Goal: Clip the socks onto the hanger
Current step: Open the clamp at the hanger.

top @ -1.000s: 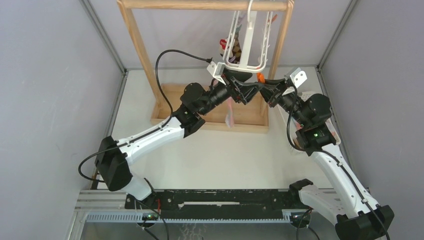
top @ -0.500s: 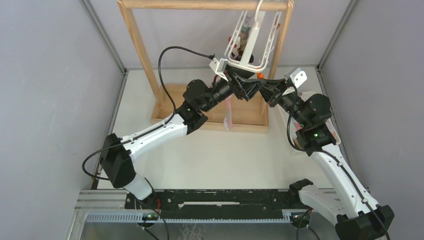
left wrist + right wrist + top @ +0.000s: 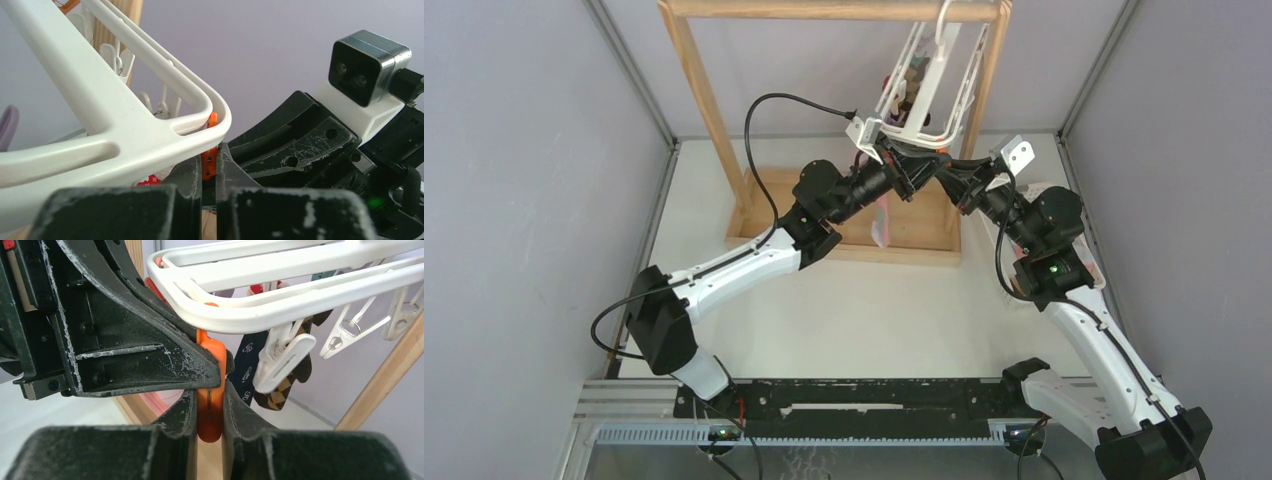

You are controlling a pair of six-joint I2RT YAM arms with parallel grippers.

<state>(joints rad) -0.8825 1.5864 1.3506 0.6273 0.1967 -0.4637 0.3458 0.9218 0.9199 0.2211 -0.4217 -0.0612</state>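
2 socks (image 3: 248,365), navy, argyle, under white hanger (image 3: 310,302); orange clip (image 3: 210,410) pinched.

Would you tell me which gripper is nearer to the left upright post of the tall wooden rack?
Left. The left gripper is at the white plastic hanger's lower corner, on the side facing the right post; the right gripper meets it from beyond, toward the rack's right post.
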